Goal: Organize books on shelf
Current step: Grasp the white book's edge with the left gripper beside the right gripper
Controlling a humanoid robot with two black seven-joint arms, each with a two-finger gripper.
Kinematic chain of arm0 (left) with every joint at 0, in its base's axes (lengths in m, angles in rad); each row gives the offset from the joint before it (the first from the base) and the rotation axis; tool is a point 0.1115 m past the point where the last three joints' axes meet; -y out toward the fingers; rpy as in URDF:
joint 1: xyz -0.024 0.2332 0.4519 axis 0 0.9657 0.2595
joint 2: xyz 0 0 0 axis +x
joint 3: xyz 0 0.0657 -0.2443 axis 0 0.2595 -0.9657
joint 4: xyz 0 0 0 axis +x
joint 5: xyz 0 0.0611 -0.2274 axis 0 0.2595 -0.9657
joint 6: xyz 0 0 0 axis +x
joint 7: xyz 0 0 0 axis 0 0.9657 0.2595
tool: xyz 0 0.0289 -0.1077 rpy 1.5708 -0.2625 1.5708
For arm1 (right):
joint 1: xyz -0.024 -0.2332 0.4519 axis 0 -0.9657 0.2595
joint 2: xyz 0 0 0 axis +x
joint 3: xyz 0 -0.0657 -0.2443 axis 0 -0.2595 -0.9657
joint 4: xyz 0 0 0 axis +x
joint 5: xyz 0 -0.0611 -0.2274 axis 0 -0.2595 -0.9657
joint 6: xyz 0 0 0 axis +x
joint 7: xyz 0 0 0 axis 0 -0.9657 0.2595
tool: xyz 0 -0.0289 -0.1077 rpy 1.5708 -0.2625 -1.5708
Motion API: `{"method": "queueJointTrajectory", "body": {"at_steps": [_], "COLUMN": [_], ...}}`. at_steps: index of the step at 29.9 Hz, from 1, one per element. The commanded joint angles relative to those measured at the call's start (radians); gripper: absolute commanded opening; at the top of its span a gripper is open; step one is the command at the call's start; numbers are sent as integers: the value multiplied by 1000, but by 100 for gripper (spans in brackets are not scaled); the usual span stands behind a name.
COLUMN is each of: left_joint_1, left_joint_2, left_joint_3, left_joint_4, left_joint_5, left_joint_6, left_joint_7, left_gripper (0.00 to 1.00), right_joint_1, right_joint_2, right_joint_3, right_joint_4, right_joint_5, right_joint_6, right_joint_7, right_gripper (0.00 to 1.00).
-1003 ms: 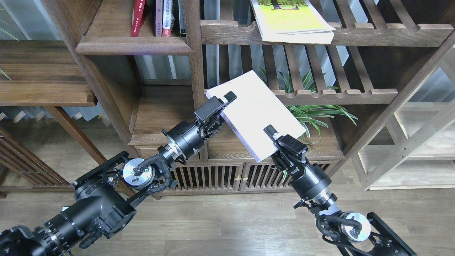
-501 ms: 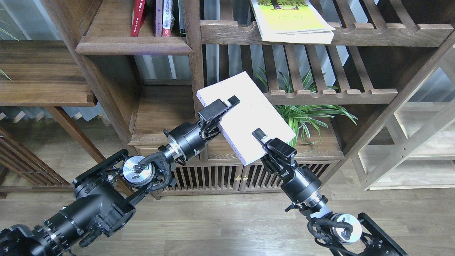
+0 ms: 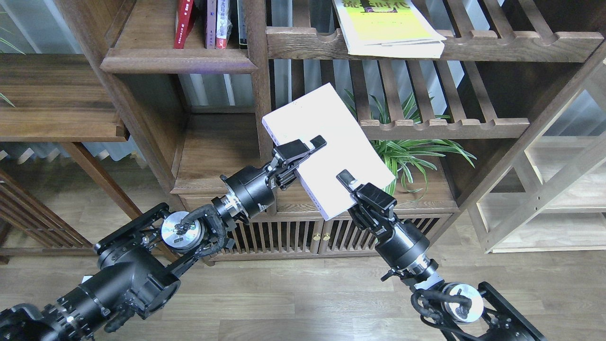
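A thick white book (image 3: pixel 331 128) hangs tilted in the air in front of the bookcase. My left gripper (image 3: pixel 303 154) is shut on its left long edge and my right gripper (image 3: pixel 355 189) is shut on its lower short edge. The shelf (image 3: pixel 177 61), a dark-brown board with a rounded front edge, sits at the upper left. On it a red book (image 3: pixel 184 23) stands upright beside a few other spines (image 3: pixel 222 23). A yellow-green book (image 3: pixel 388 28) lies flat on the slatted rack (image 3: pixel 497 45) at the upper right.
A vertical post (image 3: pixel 258 80) stands just left of the held book. Behind the book are a lower slatted rack (image 3: pixel 445 125) and a green plant (image 3: pixel 416 151). A low cabinet with slatted doors (image 3: pixel 284 234) is below. Pale shelving (image 3: pixel 558 189) stands at the right.
The white book has moved left and a little up, its far corner rising. My left gripper now grips further down the book's left edge. The right gripper moved left with the book.
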Motion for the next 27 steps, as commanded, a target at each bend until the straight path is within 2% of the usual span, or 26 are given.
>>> {"method": "queueJointTrajectory", "body": {"at_steps": [1,4,7,11,15,17,22,27], "left_joint_1": [3,3,3,3,3,3,0,-1], "left_joint_2": [0,0,0,0,0,0,0,0], "left_joint_3": [4,4,4,4,7,7,5,5], "left_joint_4": [-3,-3,-1,-3,-3,-3,-3,-3], "left_joint_5": [-35,-35,-37,-37,-32,-31,-29,-28], "left_joint_6": [-14,-13,-13,-13,-13,-14,-14,-14], "left_joint_7": [36,37,37,37,37,37,36,36], "left_gripper": [5,4,4,3,3,3,3,3], "right_joint_1": [7,12,12,10,10,12,10,10], "right_joint_2": [1,1,-2,-24,-45,-47,-50,-50], "right_joint_3": [1,2,7,19,48,67,84,105], "right_joint_4": [-1,-1,-4,-9,-9,-9,-9,-10], "right_joint_5": [2,2,0,-17,-23,-25,-54,-74], "right_joint_6": [-1,-1,-1,-1,-1,-1,-1,-1], "right_joint_7": [3,3,3,5,6,6,6,6], "right_gripper": [8,9,16,34,61,70,80,81]}}
